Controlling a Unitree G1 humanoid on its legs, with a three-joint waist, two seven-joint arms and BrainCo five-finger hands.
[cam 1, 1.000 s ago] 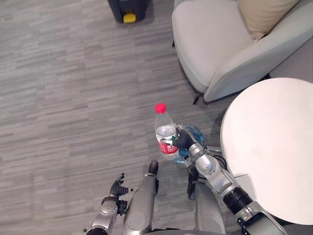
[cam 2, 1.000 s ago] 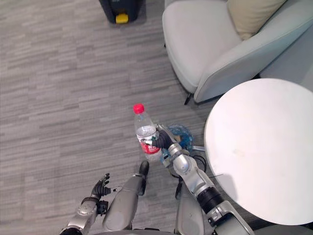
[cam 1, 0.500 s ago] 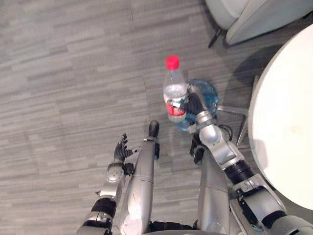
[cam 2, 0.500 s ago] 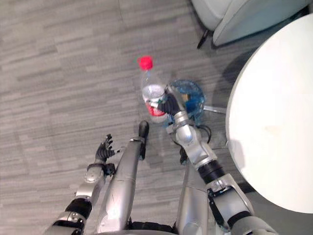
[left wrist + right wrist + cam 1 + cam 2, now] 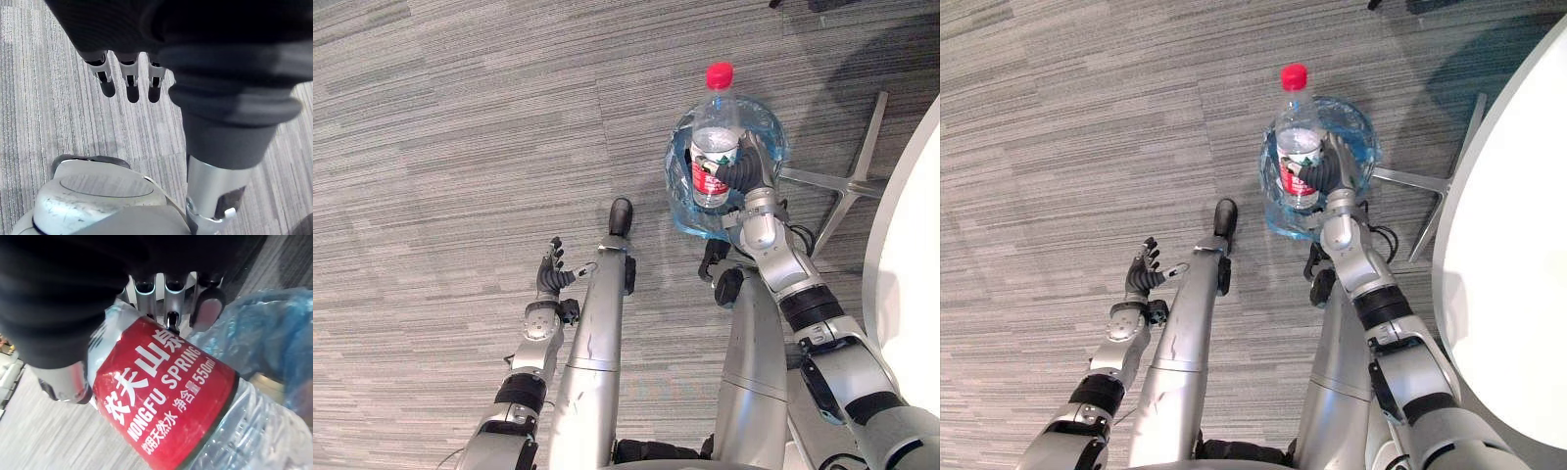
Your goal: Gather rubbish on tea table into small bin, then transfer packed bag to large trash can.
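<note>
Bottle of clear plastic with a red cap and a red label (image 5: 713,147) stands upright in the right hand (image 5: 741,171), whose fingers (image 5: 210,308) are curled around the label part of it. From the head views the bottle shows over the opening of the small round bin lined with a blue plastic bag (image 5: 771,132); whether its base is already inside the bag I cannot tell. The bin stands on the grey striped carpet floor (image 5: 460,147), just beside the metal leg (image 5: 847,181) of the white round table (image 5: 906,245). The left hand (image 5: 551,279) hangs low over the carpet, well apart from the bin, with its fingers (image 5: 129,83) relaxed and holding nothing.
</note>
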